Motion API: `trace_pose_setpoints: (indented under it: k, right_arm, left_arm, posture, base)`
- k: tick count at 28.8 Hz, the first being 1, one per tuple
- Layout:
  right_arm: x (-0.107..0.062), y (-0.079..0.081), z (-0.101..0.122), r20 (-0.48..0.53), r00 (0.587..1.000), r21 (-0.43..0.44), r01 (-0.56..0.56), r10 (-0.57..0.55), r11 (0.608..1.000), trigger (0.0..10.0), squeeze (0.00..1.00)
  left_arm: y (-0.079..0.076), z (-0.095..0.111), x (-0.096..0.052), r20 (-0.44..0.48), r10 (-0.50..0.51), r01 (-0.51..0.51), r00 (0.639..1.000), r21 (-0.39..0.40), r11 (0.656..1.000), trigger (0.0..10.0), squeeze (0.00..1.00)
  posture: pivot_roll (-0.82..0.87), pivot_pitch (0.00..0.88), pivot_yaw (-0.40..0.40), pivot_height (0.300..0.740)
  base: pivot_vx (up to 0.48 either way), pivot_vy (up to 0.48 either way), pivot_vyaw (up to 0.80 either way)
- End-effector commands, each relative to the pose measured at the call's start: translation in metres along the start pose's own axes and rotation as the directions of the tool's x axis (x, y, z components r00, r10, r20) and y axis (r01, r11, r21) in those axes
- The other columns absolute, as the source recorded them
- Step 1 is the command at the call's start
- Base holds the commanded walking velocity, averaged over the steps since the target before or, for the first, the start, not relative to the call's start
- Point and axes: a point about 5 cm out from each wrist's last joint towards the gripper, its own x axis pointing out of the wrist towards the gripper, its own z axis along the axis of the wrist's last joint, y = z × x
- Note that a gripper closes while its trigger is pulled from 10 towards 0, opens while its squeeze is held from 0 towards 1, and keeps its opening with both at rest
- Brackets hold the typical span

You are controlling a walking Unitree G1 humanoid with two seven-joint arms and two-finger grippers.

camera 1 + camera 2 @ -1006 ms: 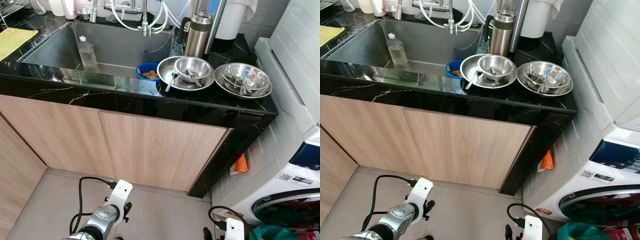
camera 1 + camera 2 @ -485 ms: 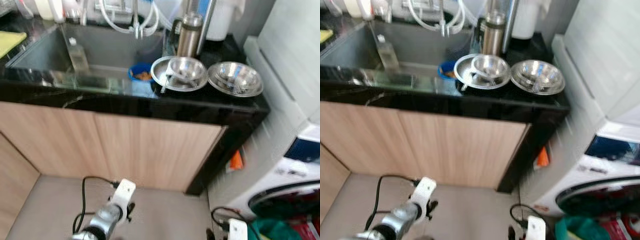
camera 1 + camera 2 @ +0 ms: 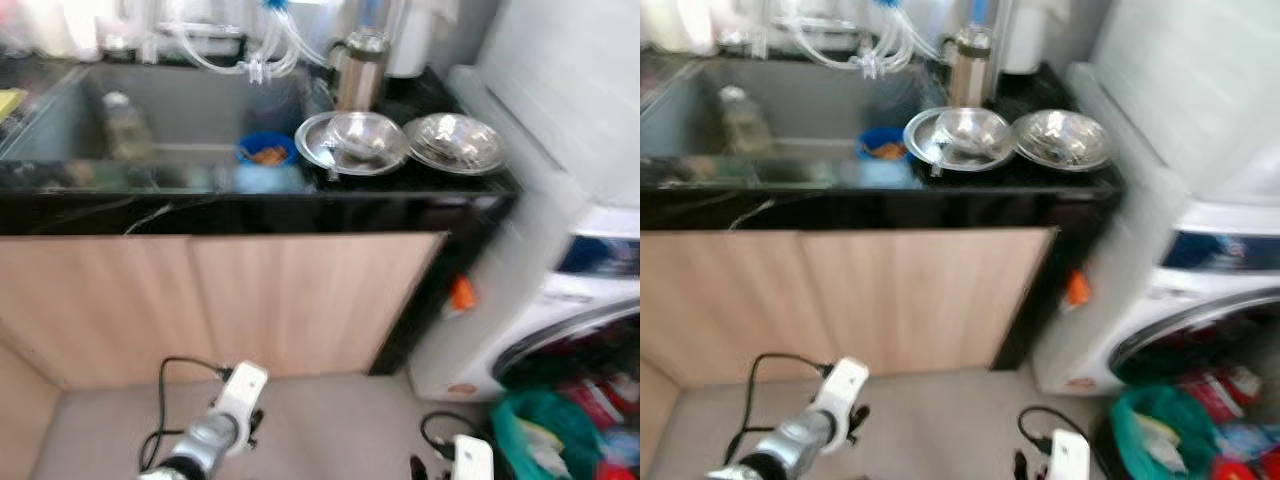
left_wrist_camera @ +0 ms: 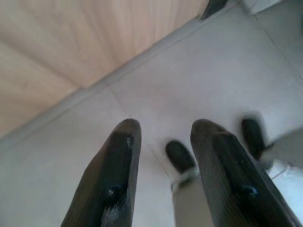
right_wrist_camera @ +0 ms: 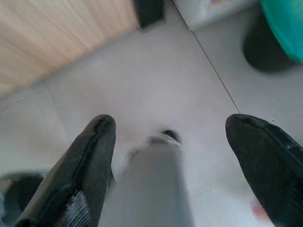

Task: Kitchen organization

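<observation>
Head views: the picture has swung right and blurred since a moment ago, so the robot is turning or stepping; the bowls (image 3: 400,143) sit untouched on the counter (image 3: 250,195), far right.

Left wrist: left gripper (image 4: 161,142) hangs over floor, fingers slightly apart, empty.

Right wrist: right gripper (image 5: 170,142) hangs wide open, empty; likely repositioning.

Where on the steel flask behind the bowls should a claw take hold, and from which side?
Probably the steel flask by its upright round body, below the lid, coming in level from the front-left over the sink. The stacked bowls stand right in front. The frames are blurred, so its handle is unclear.
</observation>
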Motion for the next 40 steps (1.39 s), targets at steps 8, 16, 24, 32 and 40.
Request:
trace_pose_setpoints:
  k: [8,16,24,32,40]
  right_arm:
    - [0.0014,-0.005,0.0093,0.028,1.0,-0.01,0.012,-0.012,1.0,10.0,0.0]
    - [0.0013,-0.0049,0.0089,0.027,1.0,-0.013,0.01,-0.01,1.0,10.0,0.0]
    - [0.0014,-0.0049,0.0095,0.029,1.0,-0.011,0.01,-0.009,1.0,10.0,0.0]
    - [0.0016,-0.0048,0.0108,0.038,0.999,0.0,0.008,-0.008,1.0,10.0,0.0]
    - [0.0017,-0.0038,0.0115,0.047,0.999,0.005,0.0,-0.001,1.0,10.0,0.0]
  left_arm:
    - [-0.0081,-0.0043,0.0006,-0.021,-0.022,0.022,1.0,0.005,1.0,10.0,0.0]
    - [-0.0089,-0.0028,0.001,-0.019,-0.024,0.024,1.0,0.009,1.0,10.0,0.0]
    - [-0.0097,-0.0024,0.0012,-0.021,-0.028,0.028,0.999,0.002,1.0,10.0,0.0]
    - [-0.0085,-0.0033,0.0009,-0.022,-0.025,0.025,0.999,-0.003,1.0,10.0,0.0]
    - [-0.008,-0.0034,0.0008,-0.021,-0.025,0.025,0.999,-0.002,1.0,10.0,0.0]
  posture:
    - [0.14,0.101,-0.092,0.74]
    - [0.14,0.1,-0.092,0.74]
    - [0.14,0.107,-0.093,0.74]
    - [0.14,0.11,-0.093,0.74]
    - [0.14,0.111,-0.091,0.74]
  base:
    - [0.248,0.264,0.0]
    - [0.032,0.03,0.0]
    - [0.0,0.148,0.0]
    - [0.0,0.405,0.0]
    - [0.0,0.453,0.0]
